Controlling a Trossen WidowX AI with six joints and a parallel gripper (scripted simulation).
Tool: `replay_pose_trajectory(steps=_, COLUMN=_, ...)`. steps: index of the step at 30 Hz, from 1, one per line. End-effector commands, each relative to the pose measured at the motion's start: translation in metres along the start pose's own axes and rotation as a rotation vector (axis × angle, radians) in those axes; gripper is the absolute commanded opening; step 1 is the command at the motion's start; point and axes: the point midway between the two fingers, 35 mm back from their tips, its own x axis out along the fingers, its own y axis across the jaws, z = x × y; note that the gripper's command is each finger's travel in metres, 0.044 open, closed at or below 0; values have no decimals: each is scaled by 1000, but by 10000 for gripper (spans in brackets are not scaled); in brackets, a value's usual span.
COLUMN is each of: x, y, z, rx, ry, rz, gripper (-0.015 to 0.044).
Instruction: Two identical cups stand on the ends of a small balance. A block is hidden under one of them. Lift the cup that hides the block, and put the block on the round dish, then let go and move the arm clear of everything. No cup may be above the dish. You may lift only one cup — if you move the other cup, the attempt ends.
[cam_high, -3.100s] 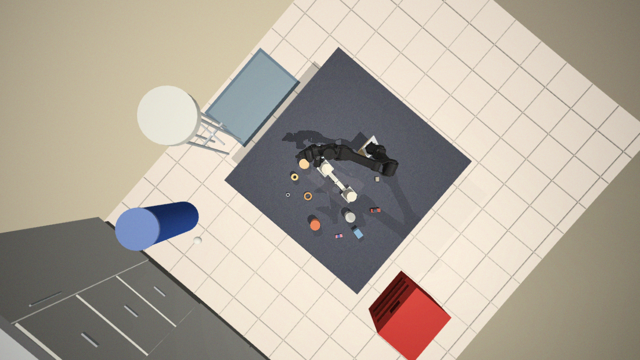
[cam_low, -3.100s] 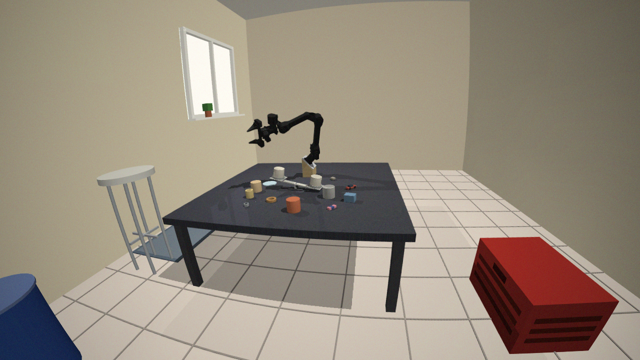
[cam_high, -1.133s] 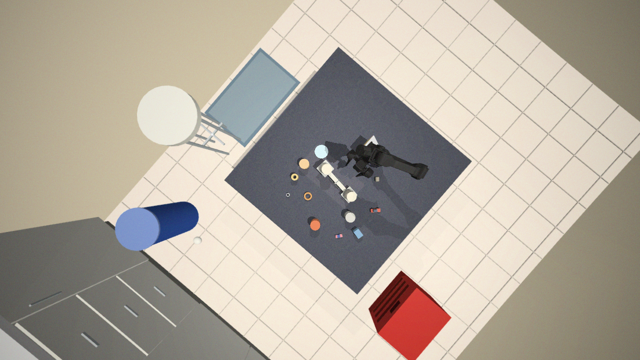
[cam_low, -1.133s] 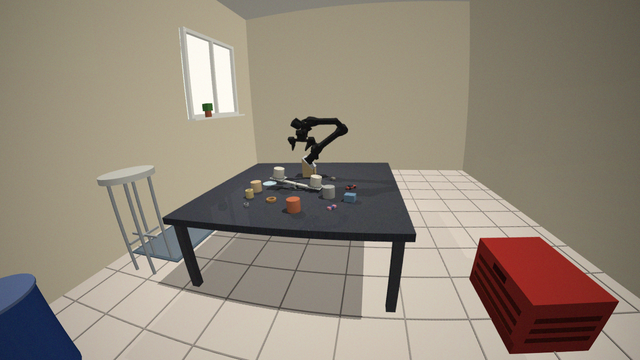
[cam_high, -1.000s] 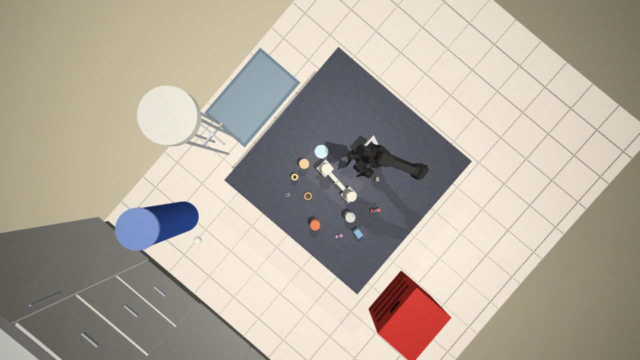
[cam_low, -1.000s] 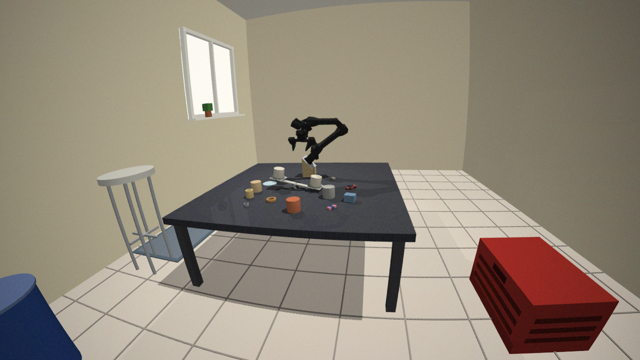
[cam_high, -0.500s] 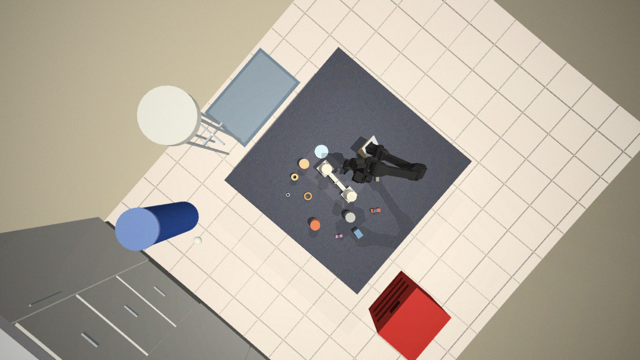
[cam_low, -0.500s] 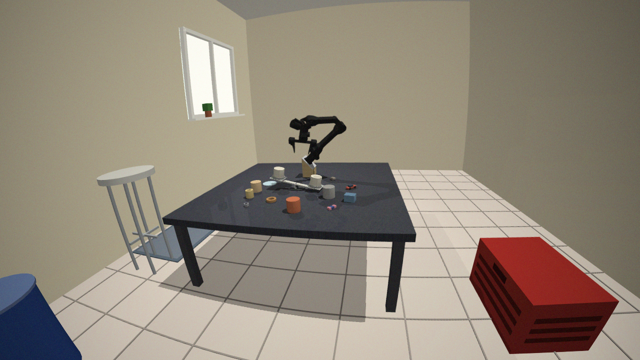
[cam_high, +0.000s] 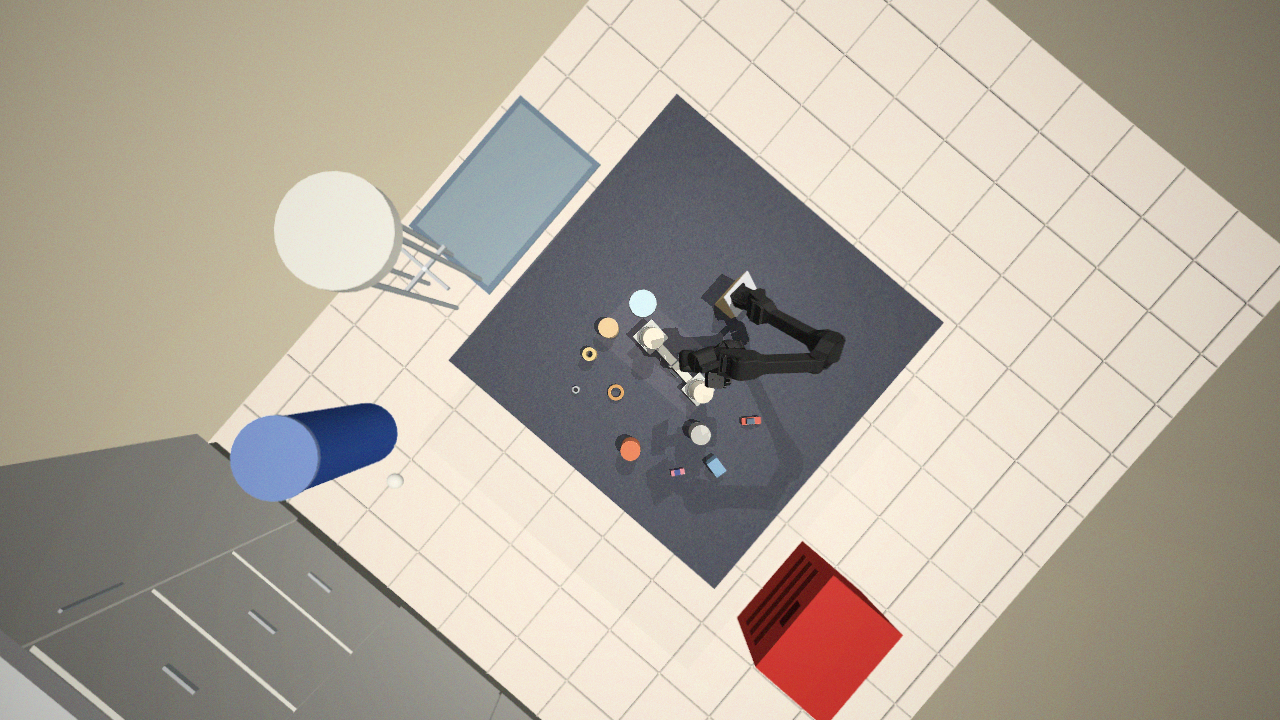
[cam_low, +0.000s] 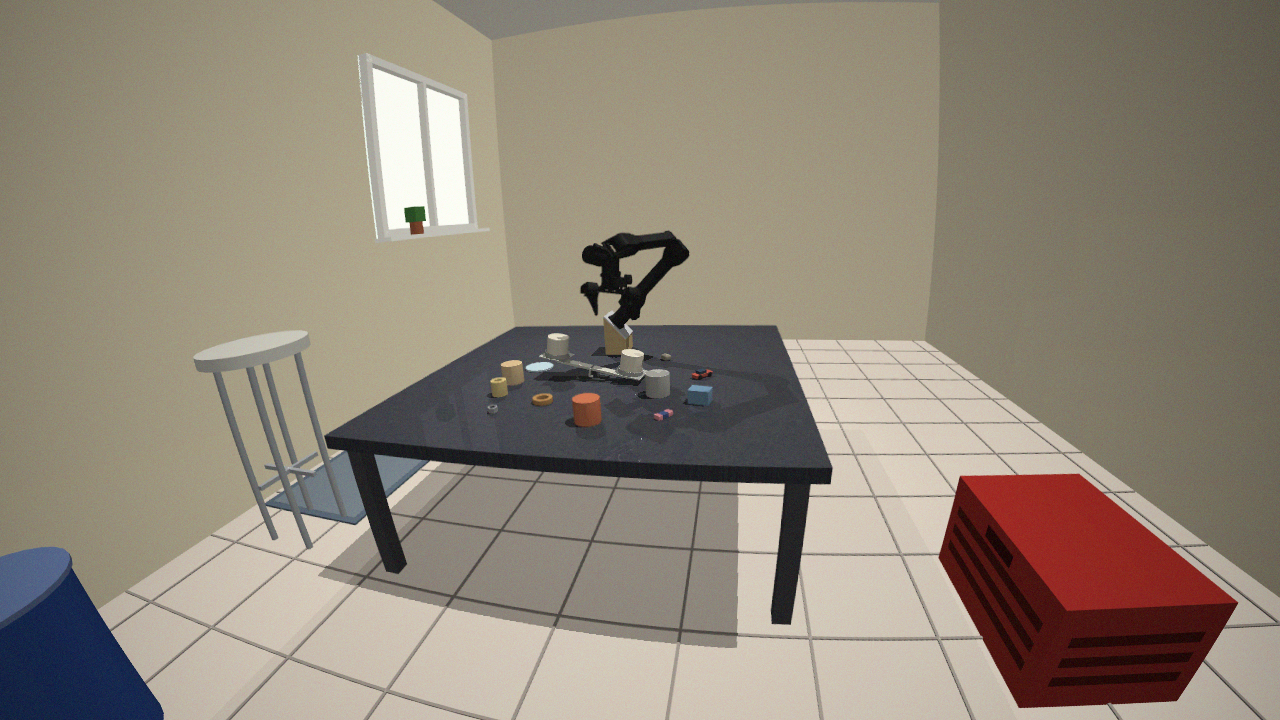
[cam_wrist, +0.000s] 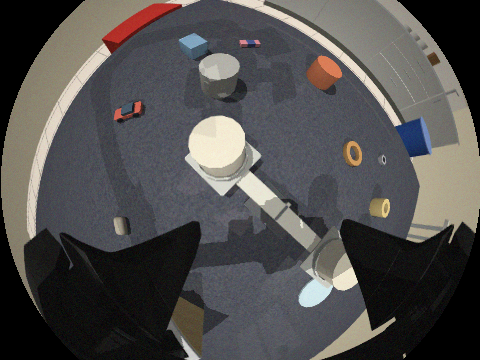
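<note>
- Right now I hold the hand (cam_low: 594, 296) wide open and empty above the balance (cam_wrist: 267, 202), because no cup is chosen.
- Lower cup (cam_wrist: 216, 146) at 12 o'clock in the wrist view likely hides the block; dish (cam_wrist: 315, 291) lies at 5.

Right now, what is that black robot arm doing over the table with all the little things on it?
The black robot arm's gripper hangs open and empty above a small grey balance on the dark table. A cream cup stands on the raised end, another cream cup on the lower end. Neither has been lifted. The pale blue round dish has nothing on it.
</note>
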Motion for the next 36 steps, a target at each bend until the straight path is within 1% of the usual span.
replay_pose_trajectory(steps=1, x=10, y=1, z=9, rx=-94, ry=36, rz=35, gripper=440)
replay_pose_trajectory(steps=12, x=46, y=16, z=40, rx=-426, ry=126, rz=168, gripper=440)
replay_pose_trajectory(steps=23, x=86, y=41, z=66, rx=-753, ry=188, rz=315, gripper=440)
replay_pose_trajectory(steps=28, x=90, y=43, z=67, rx=-773, ry=191, rz=325, gripper=440)
replay_pose_trajectory(steps=32, x=102, y=46, z=63, rx=-773, ry=190, rz=325, gripper=440)
replay_pose_trajectory(steps=36, x=105, y=46, z=62, rx=-773, ry=190, rz=325, gripper=440)
